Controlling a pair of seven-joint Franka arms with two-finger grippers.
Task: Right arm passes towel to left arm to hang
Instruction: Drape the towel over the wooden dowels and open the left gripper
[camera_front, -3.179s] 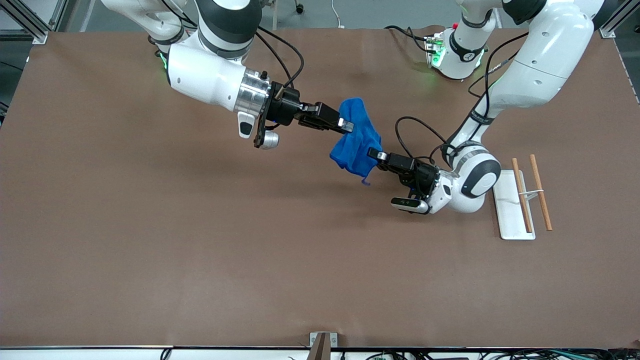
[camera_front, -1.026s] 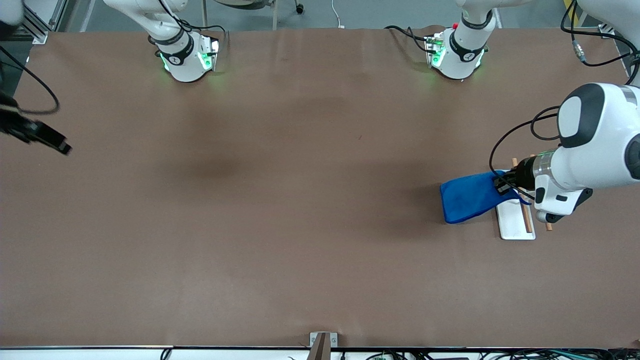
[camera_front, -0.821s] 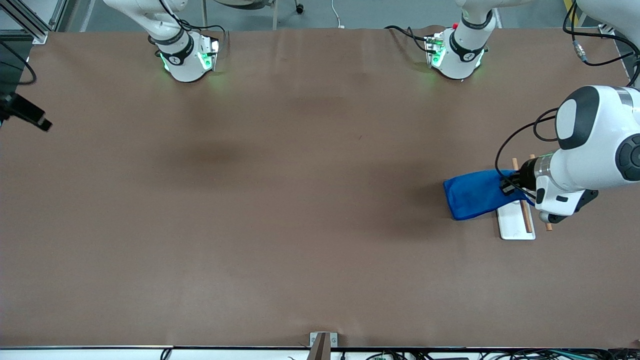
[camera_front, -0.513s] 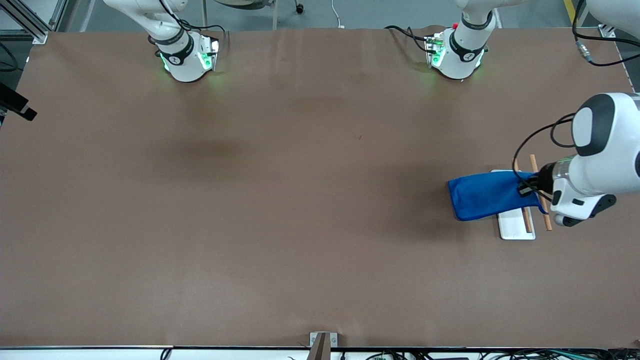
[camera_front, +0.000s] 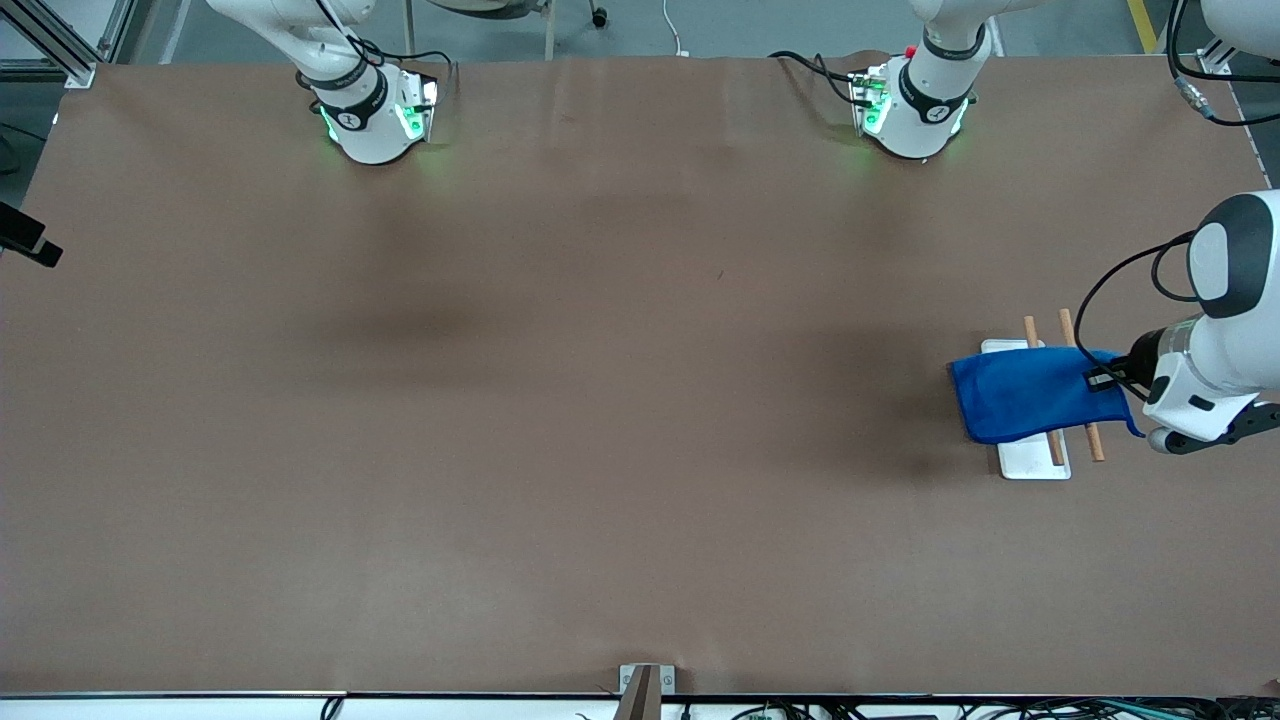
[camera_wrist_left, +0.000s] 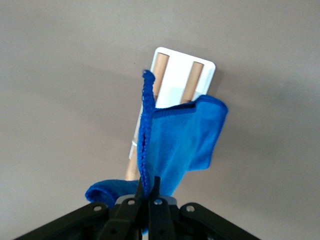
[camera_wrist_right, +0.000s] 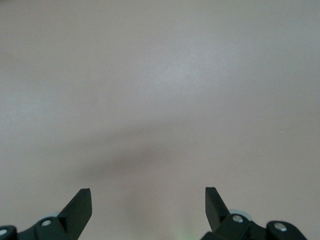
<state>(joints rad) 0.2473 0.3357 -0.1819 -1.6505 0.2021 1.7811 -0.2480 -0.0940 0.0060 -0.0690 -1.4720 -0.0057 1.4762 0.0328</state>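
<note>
Brown table covering (camera_front: 560, 420) fills the front view. Toward the left arm's end stands a white tray (camera_front: 1030, 461) with two wooden rods (camera_front: 1094, 440). The left gripper (camera_front: 1102, 380) is up over the rods, pinching one end of the blue towel (camera_front: 1020, 395), which drapes across the tray and both rods. The right gripper (camera_front: 40, 250) shows only as a dark tip at the right arm's end of the table, where that arm waits.

From the left wrist, the left gripper (camera_wrist_left: 148, 197) clamps the towel's (camera_wrist_left: 180, 145) stitched edge, with the tray (camera_wrist_left: 170, 95) and rods (camera_wrist_left: 193, 82) below.

From the right wrist, the right gripper (camera_wrist_right: 148, 200) has its fingers (camera_wrist_right: 80, 202) spread wide over bare table (camera_wrist_right: 160, 90), holding nothing.
</note>
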